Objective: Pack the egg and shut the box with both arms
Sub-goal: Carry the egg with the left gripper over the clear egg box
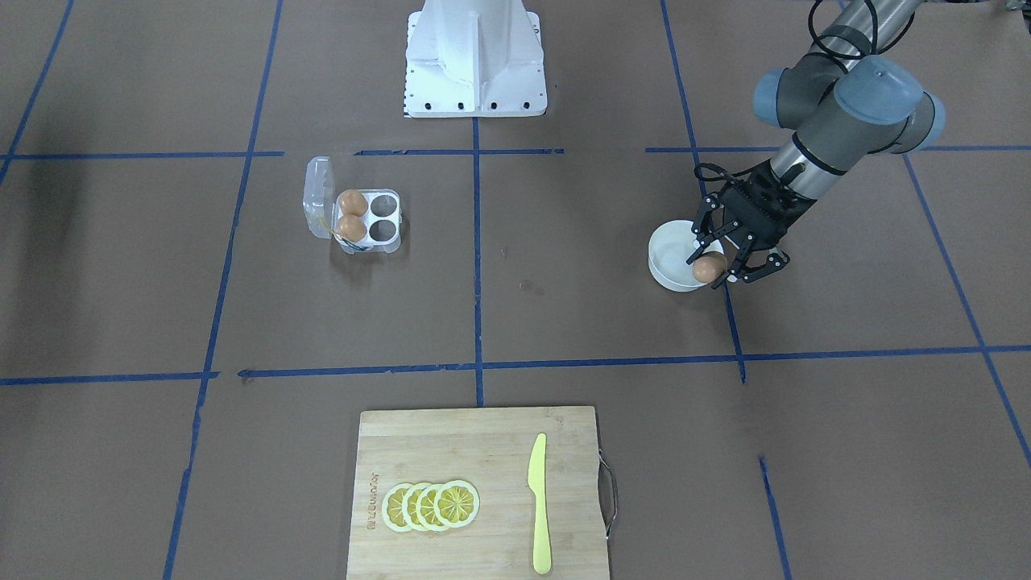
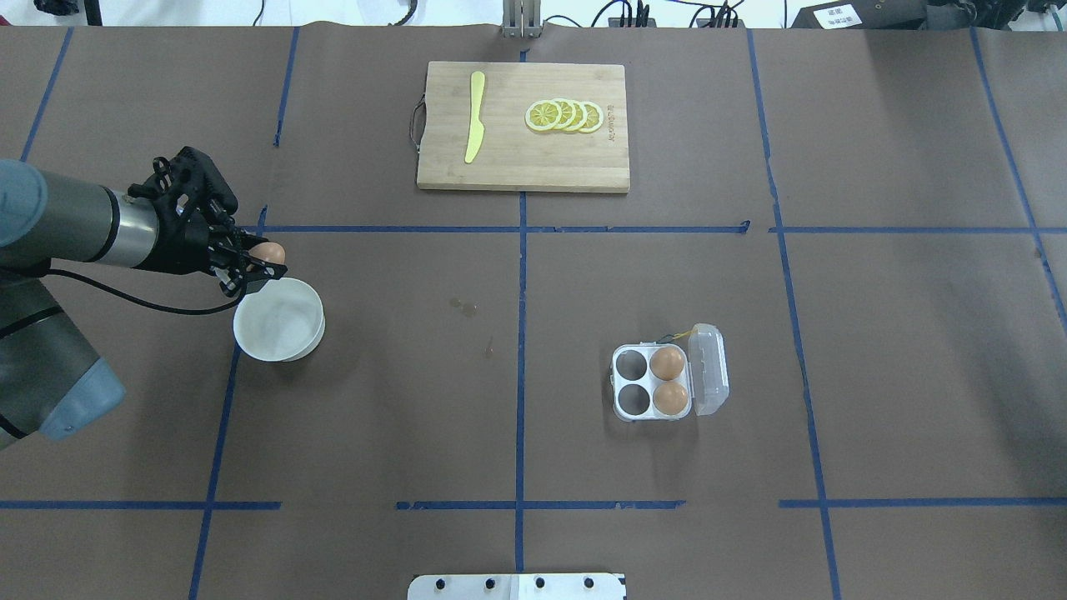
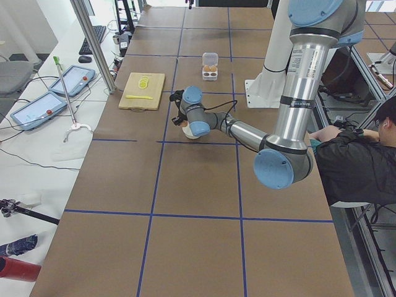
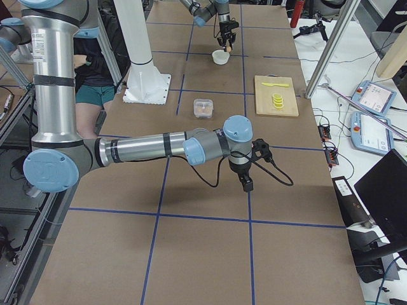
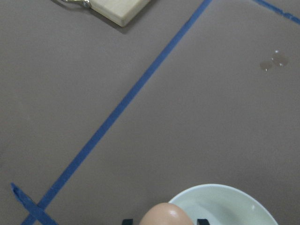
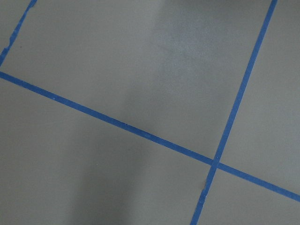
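Observation:
My left gripper is shut on a tan-brown egg and holds it over the rim of the white bowl. The overhead view shows the same: left gripper, egg, bowl. In the left wrist view the egg sits at the bottom edge beside the bowl. The clear box stands open, its lid upright, with two eggs in the cells beside the lid and two cells empty. It also shows in the overhead view. My right gripper points down far from the box; it is open.
A wooden cutting board with lemon slices and a yellow knife lies at the table's far side from the robot. The white pedestal stands at the robot's side. Blue tape lines cross the brown table.

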